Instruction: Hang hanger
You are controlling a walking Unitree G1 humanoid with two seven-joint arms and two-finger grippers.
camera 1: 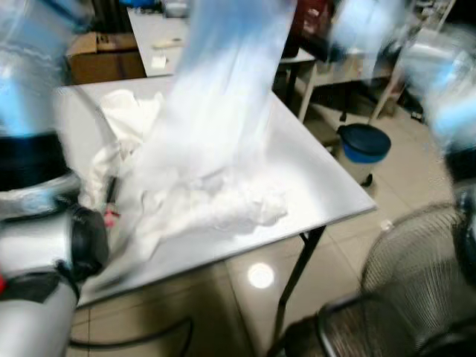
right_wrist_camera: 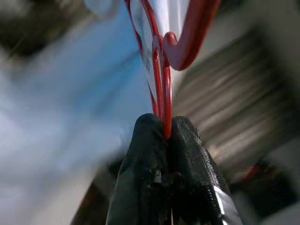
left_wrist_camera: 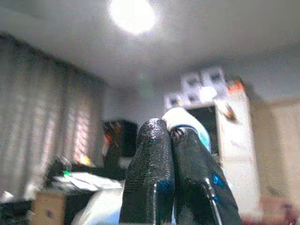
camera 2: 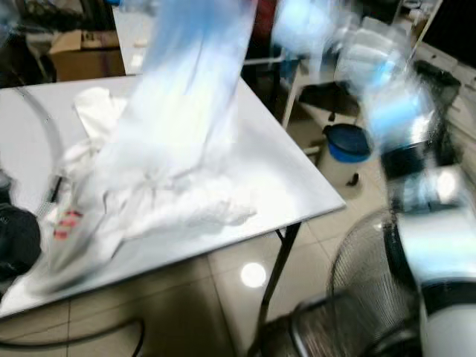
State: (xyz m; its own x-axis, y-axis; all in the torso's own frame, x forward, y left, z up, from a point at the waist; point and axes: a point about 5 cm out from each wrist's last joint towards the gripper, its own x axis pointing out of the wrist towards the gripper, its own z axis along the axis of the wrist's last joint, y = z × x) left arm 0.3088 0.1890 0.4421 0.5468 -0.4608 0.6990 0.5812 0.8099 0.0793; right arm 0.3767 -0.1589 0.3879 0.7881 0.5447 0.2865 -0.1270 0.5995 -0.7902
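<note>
The right gripper (right_wrist_camera: pixel 166 136) holds the red hanger (right_wrist_camera: pixel 161 70): both black fingers are pressed together on its thin red wire, and the hook curves away just beyond the fingertips. The hanger's long axis runs straight out from the fingers, in line with them.

In the eye views the right arm is raised at the upper right. A pale blue garment (camera 1: pixel 223 89) hangs from above, and its lower end trails onto the white table (camera 1: pixel 320 186) among crumpled white cloth (camera 1: pixel 216 204). The picture is blurred, so the hanger itself cannot be made out there.

The left gripper (left_wrist_camera: pixel 169 133) points upward toward the ceiling. Its fingers are closed against each other, with a white and blue object just behind the tips; whether they grip it cannot be told.

The right arm carries the load, so the hooking move falls to it. No rail is in view.
</note>
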